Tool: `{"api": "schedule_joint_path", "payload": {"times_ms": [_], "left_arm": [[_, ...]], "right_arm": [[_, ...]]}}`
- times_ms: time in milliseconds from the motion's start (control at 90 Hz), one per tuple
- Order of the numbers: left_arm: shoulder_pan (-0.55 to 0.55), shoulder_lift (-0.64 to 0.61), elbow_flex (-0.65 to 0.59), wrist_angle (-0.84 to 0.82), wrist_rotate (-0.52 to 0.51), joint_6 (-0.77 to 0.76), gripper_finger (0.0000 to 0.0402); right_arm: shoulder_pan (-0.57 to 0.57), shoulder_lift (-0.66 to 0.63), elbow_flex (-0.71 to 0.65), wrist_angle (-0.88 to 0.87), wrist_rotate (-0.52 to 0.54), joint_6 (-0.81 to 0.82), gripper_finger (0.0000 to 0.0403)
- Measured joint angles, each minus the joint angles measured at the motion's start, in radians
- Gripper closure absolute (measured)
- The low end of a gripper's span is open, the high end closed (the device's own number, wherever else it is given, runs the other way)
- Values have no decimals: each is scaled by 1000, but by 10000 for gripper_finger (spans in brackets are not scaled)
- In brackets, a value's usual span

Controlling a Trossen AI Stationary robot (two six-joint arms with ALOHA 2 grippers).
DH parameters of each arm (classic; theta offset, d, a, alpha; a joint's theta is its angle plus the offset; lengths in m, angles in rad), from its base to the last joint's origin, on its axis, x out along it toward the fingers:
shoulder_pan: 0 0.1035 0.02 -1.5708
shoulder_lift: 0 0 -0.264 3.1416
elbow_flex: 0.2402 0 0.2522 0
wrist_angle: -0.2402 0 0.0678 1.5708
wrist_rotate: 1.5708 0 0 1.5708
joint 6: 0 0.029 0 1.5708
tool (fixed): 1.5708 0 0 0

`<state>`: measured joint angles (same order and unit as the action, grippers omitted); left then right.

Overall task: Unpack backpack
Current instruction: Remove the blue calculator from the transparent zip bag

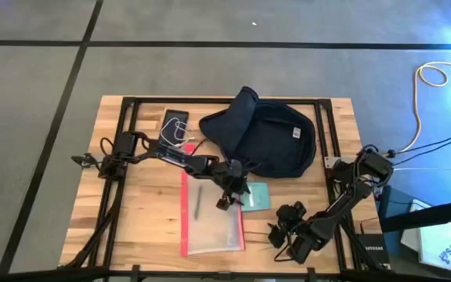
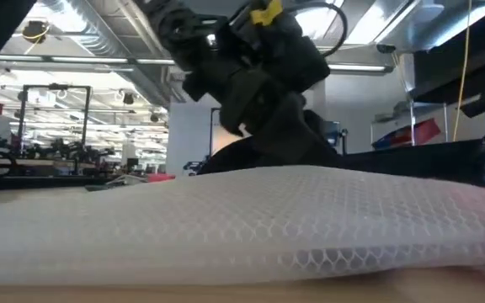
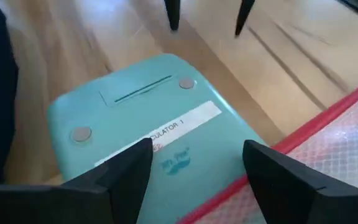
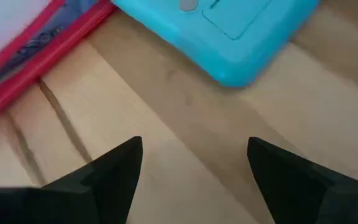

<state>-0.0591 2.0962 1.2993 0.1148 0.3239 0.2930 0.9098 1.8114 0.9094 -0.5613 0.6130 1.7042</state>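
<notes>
Left gripper (image 1: pixel 227 198), fingers spread and empty, hovers over the teal calculator (image 3: pixel 145 130) beside the red-edged pouch (image 1: pixel 212 219). Right gripper (image 1: pixel 282 233) waits open nearby. Backpack (image 1: pixel 266 139) lies behind. Placement step appears complete; next, return to the backpack.

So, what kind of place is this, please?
Probably a robotics lab or workshop. The low view shows metal frames and ceiling ducts in a big hall. From above, a wooden table stands on grey concrete, with cables across the floor.
</notes>
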Motion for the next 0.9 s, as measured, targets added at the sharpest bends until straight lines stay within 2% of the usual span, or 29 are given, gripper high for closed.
{"api": "schedule_joint_path", "payload": {"times_ms": [144, 244, 411, 700, 900], "left_arm": [[10, -6, 3, -16, 8, 6, 163], [15, -11, 5, -17, -36, 5, 163], [53, -12, 27, -110, -48, -19, 163], [73, -12, 27, -48, -77, -40, 163], [86, -12, 27, -81, -196, -31, 163]], "right_arm": [[-22, -4, -66, 59, 47, 0, 127], [-28, -4, -94, 59, 81, 0, 127], [-30, 5, -130, 72, 135, -36, 127], [-70, 27, -152, 118, 166, -133, 127], [-106, 28, -153, 128, 165, -169, 127]]}}
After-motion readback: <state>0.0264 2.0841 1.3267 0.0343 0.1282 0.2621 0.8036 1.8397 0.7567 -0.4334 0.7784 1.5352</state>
